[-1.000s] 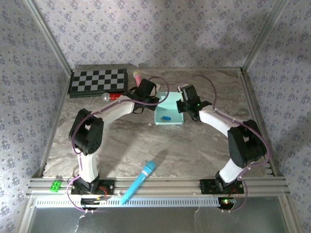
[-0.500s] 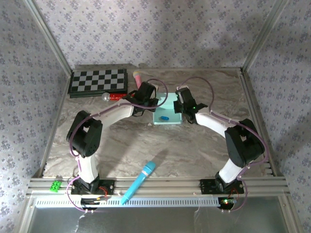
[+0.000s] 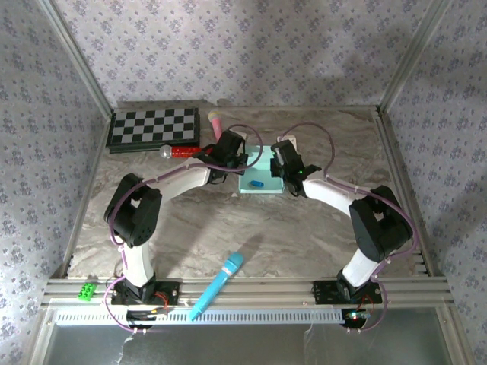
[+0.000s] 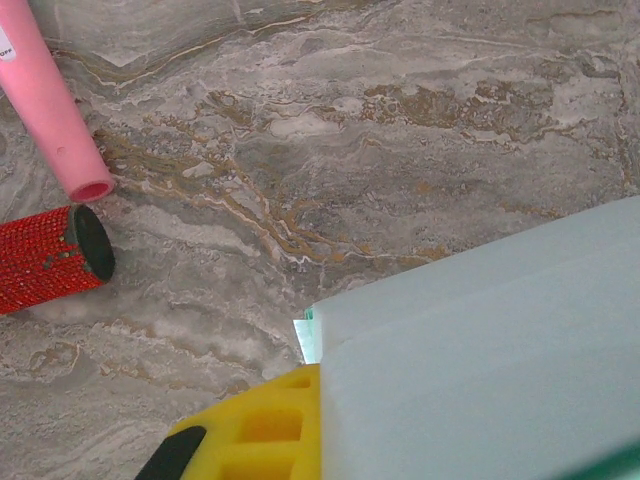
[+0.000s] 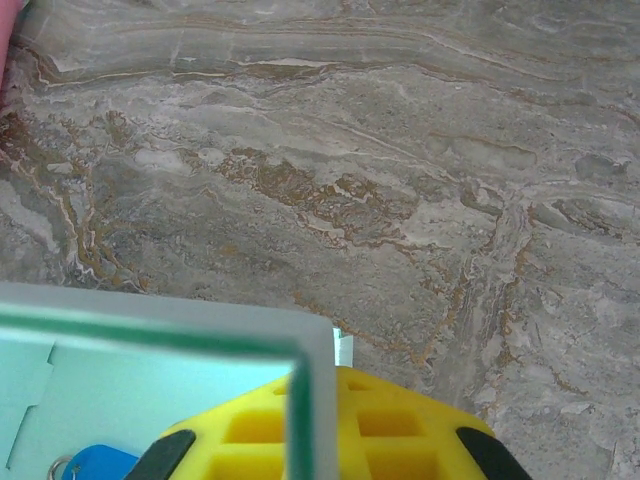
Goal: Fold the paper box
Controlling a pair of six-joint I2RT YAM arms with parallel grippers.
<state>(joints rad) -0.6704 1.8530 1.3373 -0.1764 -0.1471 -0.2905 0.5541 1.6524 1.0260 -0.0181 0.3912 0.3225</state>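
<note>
The paper box (image 3: 262,169) stands at the back middle of the table, a pale mint card with its side walls raised. My left gripper (image 3: 237,156) is at its left wall and my right gripper (image 3: 280,166) at its right wall. In the left wrist view a yellow finger (image 4: 250,425) presses against the outside of the box wall (image 4: 480,350), which hides the other finger. In the right wrist view the wall's edge (image 5: 312,400) runs between both yellow fingers (image 5: 400,430), near a top corner. A small blue item (image 3: 256,184) lies inside the box.
A checkerboard (image 3: 154,127) lies at the back left. A pink tube (image 4: 55,110) and a red glitter handle (image 4: 45,262) lie just left of the box. A blue microphone (image 3: 218,283) sits near the front edge, with a green block (image 3: 88,290) at the front left.
My right gripper has moved only slightly left. The box sits slightly further left. The left gripper has barely moved.
</note>
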